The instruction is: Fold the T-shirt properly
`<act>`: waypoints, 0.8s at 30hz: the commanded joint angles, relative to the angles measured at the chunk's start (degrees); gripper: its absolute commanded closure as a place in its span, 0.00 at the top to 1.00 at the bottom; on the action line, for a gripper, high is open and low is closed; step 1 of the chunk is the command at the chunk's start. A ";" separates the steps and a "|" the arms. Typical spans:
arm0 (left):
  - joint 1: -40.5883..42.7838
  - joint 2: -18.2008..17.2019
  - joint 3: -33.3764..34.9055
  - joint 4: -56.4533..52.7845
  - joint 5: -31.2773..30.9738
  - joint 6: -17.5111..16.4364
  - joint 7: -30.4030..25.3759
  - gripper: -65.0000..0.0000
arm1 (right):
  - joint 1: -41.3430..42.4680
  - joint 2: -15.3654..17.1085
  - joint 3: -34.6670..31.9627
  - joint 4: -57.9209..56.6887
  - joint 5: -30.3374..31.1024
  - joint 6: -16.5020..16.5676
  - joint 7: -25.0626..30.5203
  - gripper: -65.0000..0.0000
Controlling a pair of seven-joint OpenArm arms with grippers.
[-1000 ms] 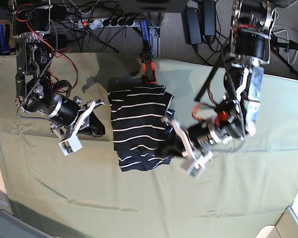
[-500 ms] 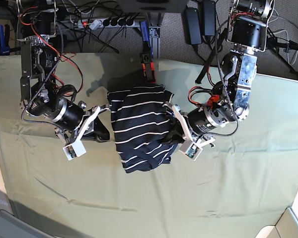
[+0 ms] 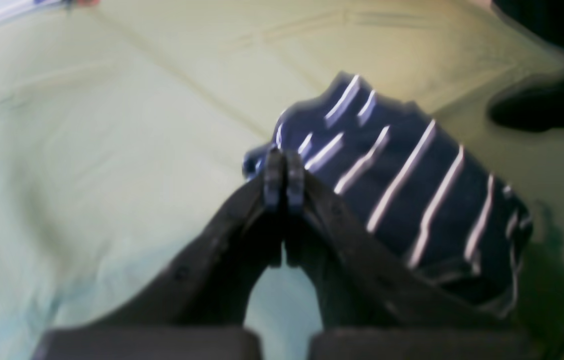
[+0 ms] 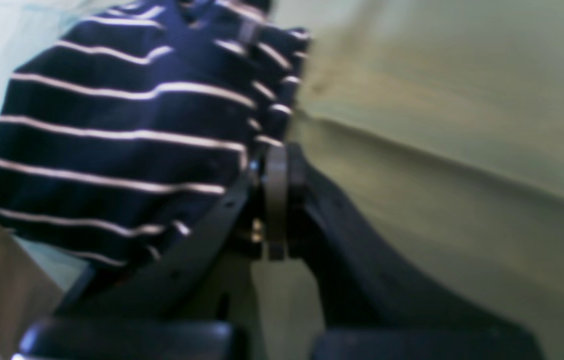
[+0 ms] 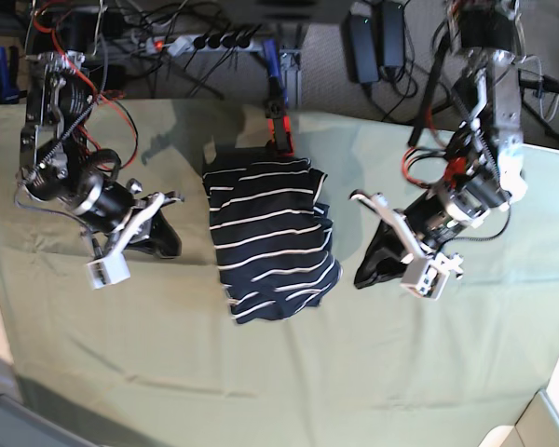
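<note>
The T-shirt (image 5: 272,237), dark navy with thin white stripes, lies folded into a compact upright rectangle in the middle of the olive table cloth (image 5: 261,372). My left gripper (image 5: 361,277) hovers to its right, shut and empty, a small gap away from the fabric. The left wrist view has the shut fingertips (image 3: 284,167) just in front of a corner of the T-shirt (image 3: 401,200). On the other side, my right gripper (image 5: 170,248) is also shut and holds nothing. Its fingertips (image 4: 276,167) show beside the T-shirt (image 4: 112,145) edge in the right wrist view.
A red and black clamp (image 5: 279,126) stands on the table's far edge right behind the shirt. A power strip (image 5: 205,41) and cables lie on the floor beyond. The cloth carries creases toward the front and left.
Both grippers have drawn away from the shirt's sides, the left one outward to the right, the right one to the left. The shirt stays folded in place.
</note>
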 commanded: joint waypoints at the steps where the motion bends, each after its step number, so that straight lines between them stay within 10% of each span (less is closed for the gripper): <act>1: 0.39 -0.94 -1.33 2.47 -1.14 -0.52 -1.88 0.00 | -0.13 0.66 2.01 2.27 1.40 4.81 1.38 0.00; 24: 38.86 -4.63 -19.52 5.64 -4.33 1.84 2.99 0.00 | -35.45 0.81 27.67 6.93 9.94 4.81 -5.73 0.00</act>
